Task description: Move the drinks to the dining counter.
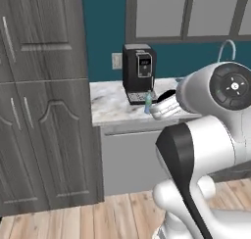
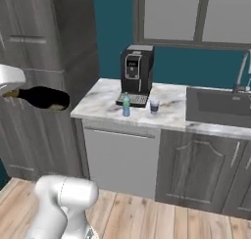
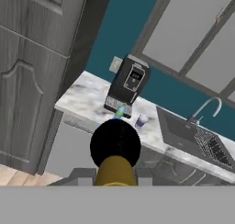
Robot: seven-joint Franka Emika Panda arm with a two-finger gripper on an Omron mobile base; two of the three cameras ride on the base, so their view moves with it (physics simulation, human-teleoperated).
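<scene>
My gripper (image 3: 114, 176) is shut on the gold neck of the dark wine bottle (image 3: 114, 145), which points away from the hand, base first. In the right base view the wine bottle (image 2: 45, 98) hangs level in the air at the far left, held by the gripper (image 2: 11, 89), well left of the worktop. The small blue-green bottle (image 2: 126, 105) and the white-and-purple cup (image 2: 154, 106) stand on the marble worktop (image 2: 98, 103) in front of the coffee machine. The blue-green bottle (image 1: 148, 102) also shows beside my arm. The dining counter is out of view.
A black coffee machine (image 2: 136, 74) stands at the back of the worktop against the teal wall. A sink (image 2: 218, 106) with a tap lies to the right. Tall grey cabinets (image 1: 44, 96) rise left of the worktop. Wooden floor (image 2: 147, 218) lies in front.
</scene>
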